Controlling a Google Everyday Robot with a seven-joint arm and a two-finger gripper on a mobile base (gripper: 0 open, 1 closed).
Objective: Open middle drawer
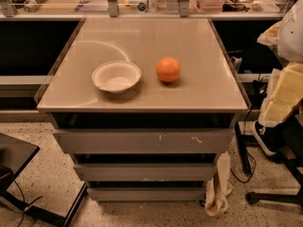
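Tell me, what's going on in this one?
Nothing is being handled at this moment. The view shows a grey cabinet, and the gripper can't be made out clearly. The middle drawer sits untouched between the scuffed top front and the lowest front, and does not look pulled out. A white bowl and an orange rest apart on the cabinet top.

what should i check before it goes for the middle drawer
1. Target: middle drawer, the plain second front under the scuffed top drawer: ok.
2. Drawer state: looks shut, not yet pulled out: ok.
3. Gripper: can't be made out clearly, so its position relative to the drawer: cannot tell.
4. Grip point: no handle shows on the front: cannot tell.
5. Pale cloth hangs at the right end of the lower fronts and could snag: not ok.
6. Bowl and orange sit on the cabinet top, back from the front edge: ok.
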